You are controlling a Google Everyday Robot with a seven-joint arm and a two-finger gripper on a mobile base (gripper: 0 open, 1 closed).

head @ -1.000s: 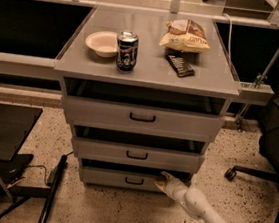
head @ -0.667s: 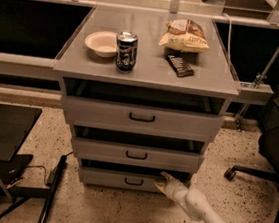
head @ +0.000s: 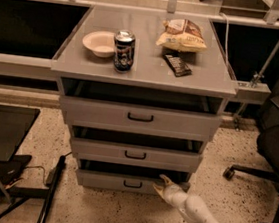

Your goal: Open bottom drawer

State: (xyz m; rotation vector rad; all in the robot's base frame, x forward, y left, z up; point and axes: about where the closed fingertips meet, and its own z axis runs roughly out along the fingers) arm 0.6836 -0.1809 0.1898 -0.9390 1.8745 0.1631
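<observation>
Bottom drawer: the bottom drawer point(head: 106, 180) is the lowest grey front of the cabinet, just above the speckled floor, with a dark gap along its top edge; I judge it barely out.
Handle: the small black bar handle point(head: 132, 184) sits at the centre of that front, with nothing on it.
Gripper: the gripper point(head: 161, 183) is at the right part of the front, just right of the handle, by the upper edge. Its two fingers are parted, one high and one low, and grip nothing that I can make out.
Arm: the pale arm point(head: 193, 213) reaches in low from the lower right.
Step in hand: pulling the front outward.
How to do it well: hook the top edge or the handle firmly, then pull straight out along the runners, level and slow, so the fingers do not slip off.
Above: the middle drawer point(head: 100, 151) and top drawer point(head: 99, 113) should stay untouched.
Cabinet top: a bowl point(head: 99, 42), a can point(head: 123, 50), a chip bag point(head: 182, 35) and a chocolate bar point(head: 177, 65); a jerk could topple the can.
</observation>
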